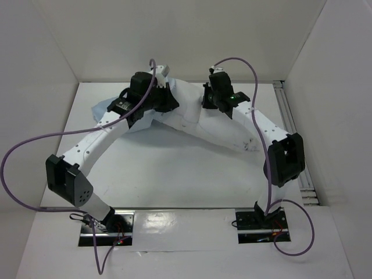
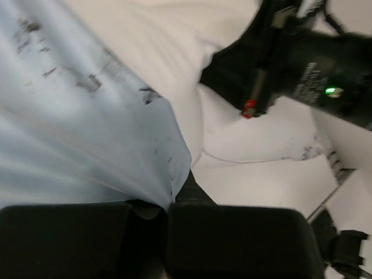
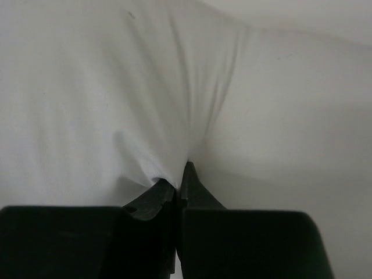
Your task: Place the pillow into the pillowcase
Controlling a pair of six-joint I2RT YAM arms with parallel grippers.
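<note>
The left gripper point(image 2: 168, 204) pinches an edge of the thin light blue fabric pillowcase point(image 2: 75, 133); the right gripper point(image 3: 181, 179) clamps the plump white fabric pillow point(image 3: 145, 87); both lie far across the desk point(image 1: 174, 174); lift the mouth wide, feed a corner first.

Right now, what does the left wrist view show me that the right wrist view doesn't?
Only the left wrist view: the light blue pillowcase, its edge pinched in the shut left claw, and the green light on the other arm. Only the right wrist view: the right claw shut on a gathered pucker of the white pillow; nothing blue shows there. Both: the pillow's white fabric, and a claw closed on cloth at the bottom of the frame.
</note>
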